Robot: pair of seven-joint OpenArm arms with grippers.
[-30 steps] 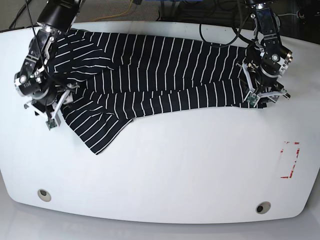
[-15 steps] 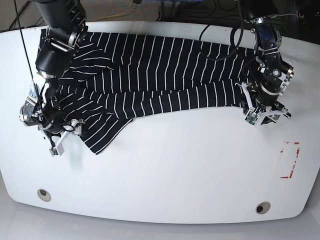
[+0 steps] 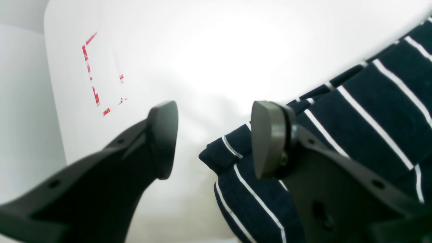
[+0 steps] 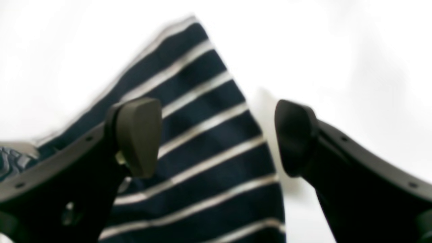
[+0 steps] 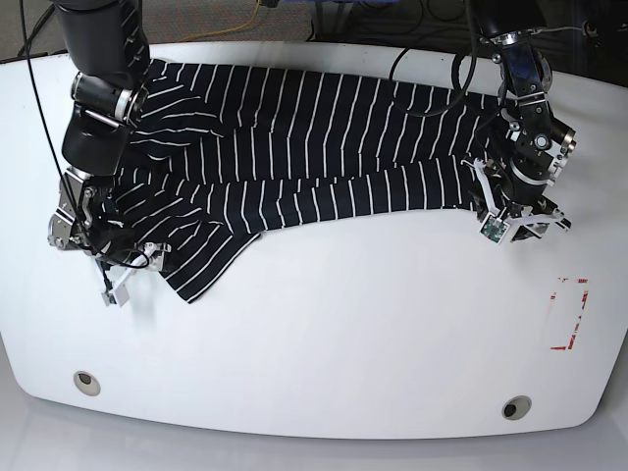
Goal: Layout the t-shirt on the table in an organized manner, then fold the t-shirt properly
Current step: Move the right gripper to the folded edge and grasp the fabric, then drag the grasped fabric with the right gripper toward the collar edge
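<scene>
T-shirt (image 5: 294, 147) is lying bunched across the counter's (image 5: 343, 334) far half. Right pincer (image 4: 216, 138), now gaping empty, is lowering onto the sleeve; left pincer (image 3: 209, 138) is staying open, straddling the hem corner. Layout is continuing.

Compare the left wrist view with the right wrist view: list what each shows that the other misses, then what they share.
Only the left wrist view shows the red-marked rectangle and a bunched hem corner of the t-shirt by the open left gripper. Only the right wrist view shows a flat, pointed flap of that shirt under the open right gripper. Both show striped fabric on the white table and nothing held.
</scene>
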